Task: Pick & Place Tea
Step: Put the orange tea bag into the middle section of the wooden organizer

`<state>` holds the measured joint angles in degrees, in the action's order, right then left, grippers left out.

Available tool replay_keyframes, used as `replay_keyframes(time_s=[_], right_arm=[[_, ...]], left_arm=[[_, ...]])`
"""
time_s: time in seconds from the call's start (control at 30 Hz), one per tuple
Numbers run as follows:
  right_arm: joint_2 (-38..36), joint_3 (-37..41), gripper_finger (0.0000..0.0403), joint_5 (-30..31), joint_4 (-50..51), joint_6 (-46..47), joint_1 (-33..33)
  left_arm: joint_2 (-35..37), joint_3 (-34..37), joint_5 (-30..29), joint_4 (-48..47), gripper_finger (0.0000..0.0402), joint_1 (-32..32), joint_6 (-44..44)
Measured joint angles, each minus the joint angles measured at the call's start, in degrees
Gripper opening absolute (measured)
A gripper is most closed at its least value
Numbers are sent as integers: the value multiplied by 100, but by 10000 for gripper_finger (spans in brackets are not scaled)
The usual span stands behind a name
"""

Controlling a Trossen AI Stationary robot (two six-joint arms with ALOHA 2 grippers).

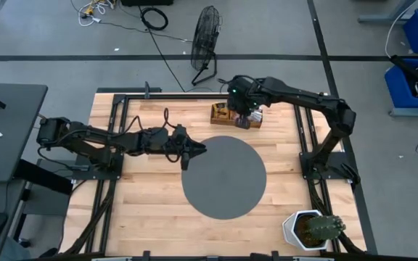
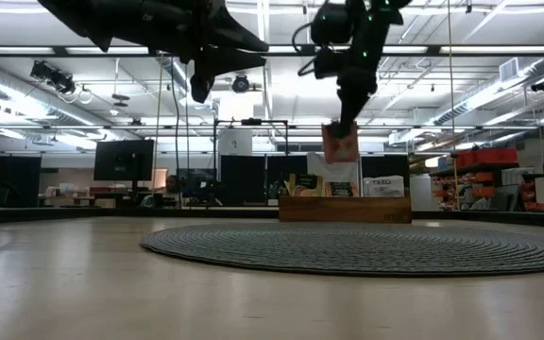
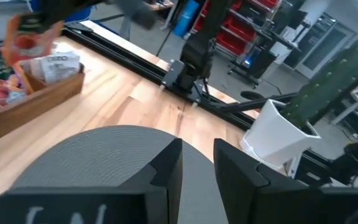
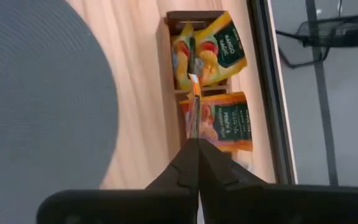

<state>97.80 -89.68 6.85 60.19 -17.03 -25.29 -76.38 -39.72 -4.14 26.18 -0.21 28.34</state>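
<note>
Right gripper hangs above the wooden compartment tray at the far side of the desk, fingers pinched together on the upper edge of one orange-red tea sachet. Low view shows what the overhead does not: the sachet dangles clear of the tray, lifted above the packets standing in it, hanging below the gripper. High view only has the right arm's head covering the tray's middle, sachet itself hidden beneath. Right wrist view looks down past the closed fingers: the held sachet appears edge-on as a thin orange strip, and under it two compartments hold more tea sachets, yellow-orange with dark green panels, print partly legible but too small to trust. Left wrist view catches the lifted sachet as an orange-red blur, with white packets in the tray's far end. Left gripper hovers over the far-left rim of the round grey mat, well apart from the tray; its fingers stand a little apart with nothing between them, grey mat showing through the gap. Left wrist view also takes in a cactus in a white pot at the desk's corner; high view places that pot on the right arm's side, near the front edge. A floor fan stands beyond the desk.
</note>
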Motion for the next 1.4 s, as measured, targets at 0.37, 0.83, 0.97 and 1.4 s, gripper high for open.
replay_keyframes(time_s=[0.37,0.83,0.97,1.4], right_arm=[[-72,1145,0,-345,-1419,-602,-626],[-72,1882,0,-793,-2198,-844,-919],[-72,2012,0,-802,-2332,-843,-919],[177,2012,0,-1036,-2475,-895,-930]], left_arm=[[2,0,-4,2,96,-206,251],[4,2,-11,9,96,-184,380],[4,2,-60,9,96,-184,403],[4,2,-175,11,96,-185,407]])
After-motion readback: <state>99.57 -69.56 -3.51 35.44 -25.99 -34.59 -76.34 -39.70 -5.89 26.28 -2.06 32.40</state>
